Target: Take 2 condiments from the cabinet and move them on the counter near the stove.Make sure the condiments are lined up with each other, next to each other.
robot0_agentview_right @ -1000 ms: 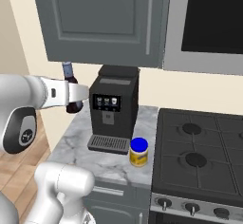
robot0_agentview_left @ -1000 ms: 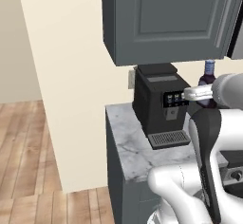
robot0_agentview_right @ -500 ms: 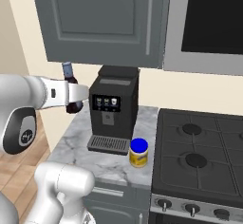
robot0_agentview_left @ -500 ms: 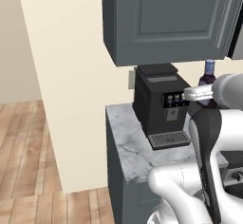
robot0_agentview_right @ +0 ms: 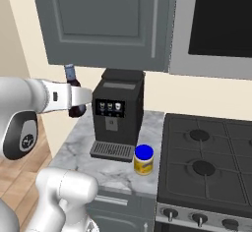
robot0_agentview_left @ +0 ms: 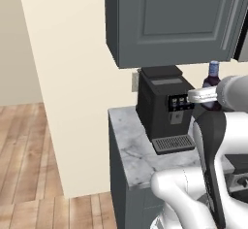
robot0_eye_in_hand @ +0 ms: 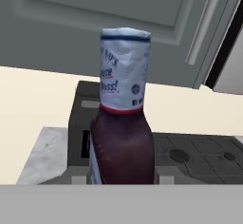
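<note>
My gripper is shut on a dark brown condiment bottle with a narrow neck, held upright in the air left of the coffee machine. The left base view has the bottle poking up behind the gripper. Close up in the hand view, the bottle has a white and blue wrapper around its neck. A squat yellow jar with a blue lid stands on the marble counter beside the stove. Above, the dark grey cabinet has its door closed.
A black coffee machine with a drip tray takes up the back of the counter, between the held bottle and the jar. A black-fronted microwave hangs over the stove. A beige wall and wood floor lie to the left.
</note>
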### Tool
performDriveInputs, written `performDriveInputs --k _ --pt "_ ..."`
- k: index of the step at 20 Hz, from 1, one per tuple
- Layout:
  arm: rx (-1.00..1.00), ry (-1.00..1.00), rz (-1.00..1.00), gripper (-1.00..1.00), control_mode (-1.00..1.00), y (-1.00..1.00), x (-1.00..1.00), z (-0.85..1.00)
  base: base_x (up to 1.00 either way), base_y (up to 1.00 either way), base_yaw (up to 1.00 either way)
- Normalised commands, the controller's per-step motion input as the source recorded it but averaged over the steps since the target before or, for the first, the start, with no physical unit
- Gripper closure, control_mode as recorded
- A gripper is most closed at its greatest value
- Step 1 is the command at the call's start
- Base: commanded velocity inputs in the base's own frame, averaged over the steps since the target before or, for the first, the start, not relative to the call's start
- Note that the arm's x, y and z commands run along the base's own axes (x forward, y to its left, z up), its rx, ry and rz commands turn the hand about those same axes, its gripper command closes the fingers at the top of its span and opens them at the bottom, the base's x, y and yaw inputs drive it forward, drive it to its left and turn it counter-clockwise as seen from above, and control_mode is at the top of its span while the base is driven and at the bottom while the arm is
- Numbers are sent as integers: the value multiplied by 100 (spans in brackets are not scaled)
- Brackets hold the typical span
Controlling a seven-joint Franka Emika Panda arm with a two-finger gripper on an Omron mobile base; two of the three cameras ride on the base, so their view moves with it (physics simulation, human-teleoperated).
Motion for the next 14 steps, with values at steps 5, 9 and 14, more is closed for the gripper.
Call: performDriveInputs --k 5,9,14 --pt "1 0 8 100 -100 -1 73 -5 0 0 0" --pt "0 -5 13 100 -100 -16 9 -3 0 0 0" --pt "0 -6 20 100 -100 -40 -3 -6 0 0 0"
